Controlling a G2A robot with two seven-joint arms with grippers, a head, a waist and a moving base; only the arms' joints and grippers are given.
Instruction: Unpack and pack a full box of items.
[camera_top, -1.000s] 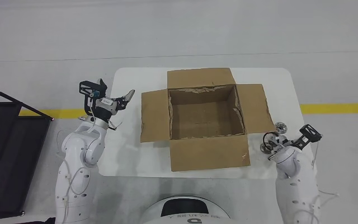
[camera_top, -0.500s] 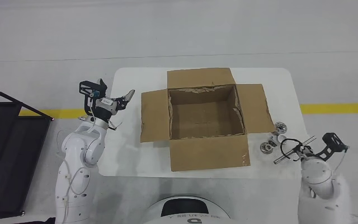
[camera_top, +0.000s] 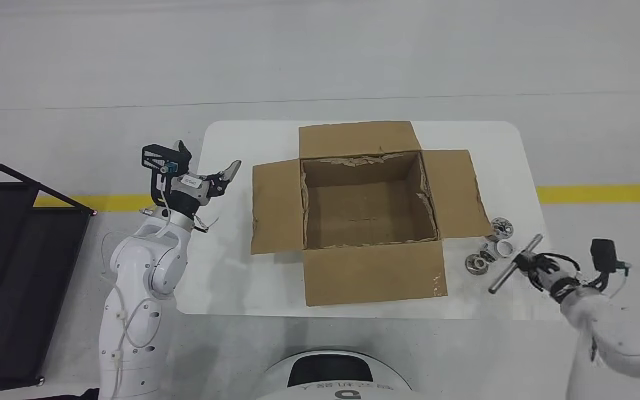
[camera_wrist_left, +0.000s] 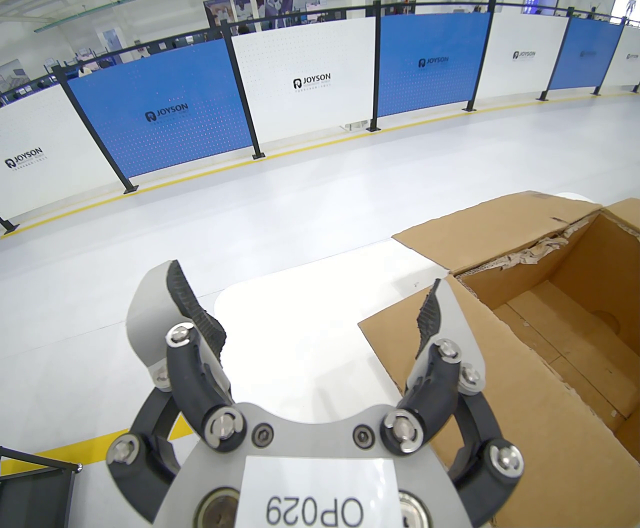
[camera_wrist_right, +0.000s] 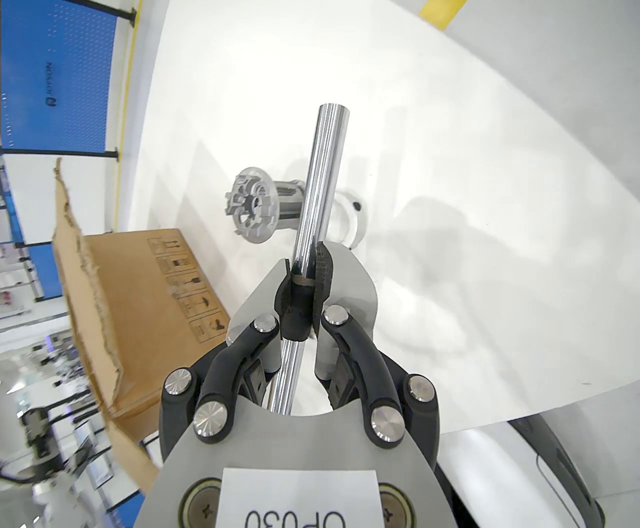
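Right claw (camera_wrist_right: 302, 280) clamped tight on a polished steel rod (camera_wrist_right: 325, 165), pads gripping near the middle, so the rod sticks out on both sides. The rod sits over the right edge of the table (camera_top: 250, 285), just beside a flanged metal hub (camera_wrist_right: 255, 205) and a white ring piece (camera_wrist_right: 350, 212), clear of the open cardboard box (camera_top: 375, 272). Cannot tell whether the far tip touches the tabletop. Left claw (camera_wrist_left: 305, 310) spread wide, holding nothing, by the box's left flap. Box floor looks bare. Judgement: the rod is stiff, dense for its size and slick, so an end grip would invite it to pivot or slide in the pads. This hold near the middle balances better. Not fragile, though it could dent the cardboard if dropped.
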